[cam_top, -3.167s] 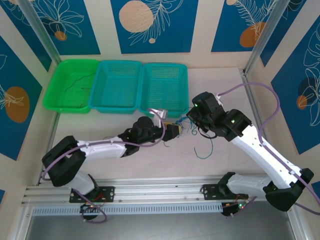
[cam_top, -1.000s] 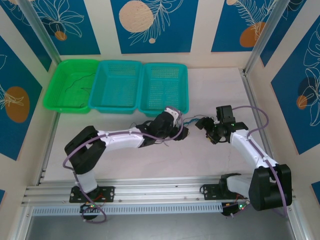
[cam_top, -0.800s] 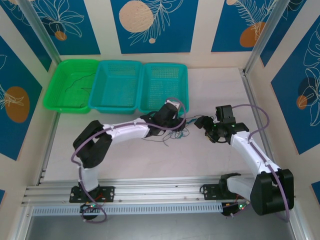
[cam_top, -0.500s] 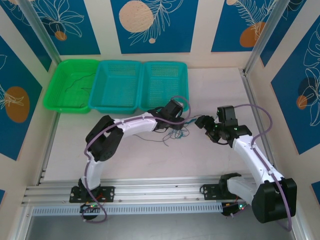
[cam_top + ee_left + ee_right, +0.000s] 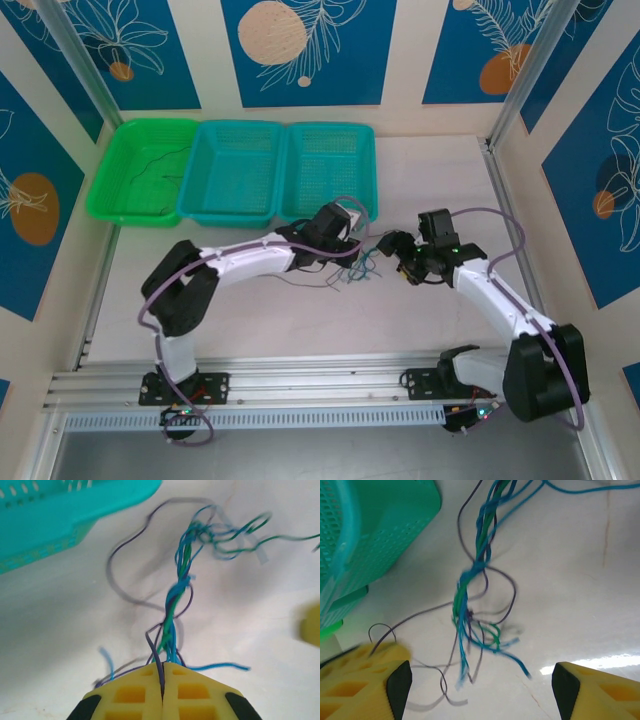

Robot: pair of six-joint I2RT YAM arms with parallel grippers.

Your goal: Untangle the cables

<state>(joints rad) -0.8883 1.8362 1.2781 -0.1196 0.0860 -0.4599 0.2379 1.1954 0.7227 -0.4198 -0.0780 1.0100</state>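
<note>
Cables (image 5: 173,602) are pinched in the closed left pincer (image 5: 162,669); the right pincer (image 5: 482,682) gapes wide.

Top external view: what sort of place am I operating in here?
Probably a purpose-built robot test cell: patterned blue wall panels between aluminium posts, a slotted mounting rail along the near edge, and three plastic baskets lined up at the back.

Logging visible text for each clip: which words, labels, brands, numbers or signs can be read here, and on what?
None: no text can be read in any view.
The wall panels carry only leaf outlines and circles.
The baskets, the cables and the left gripper's fingers bear no legible marking.
</note>
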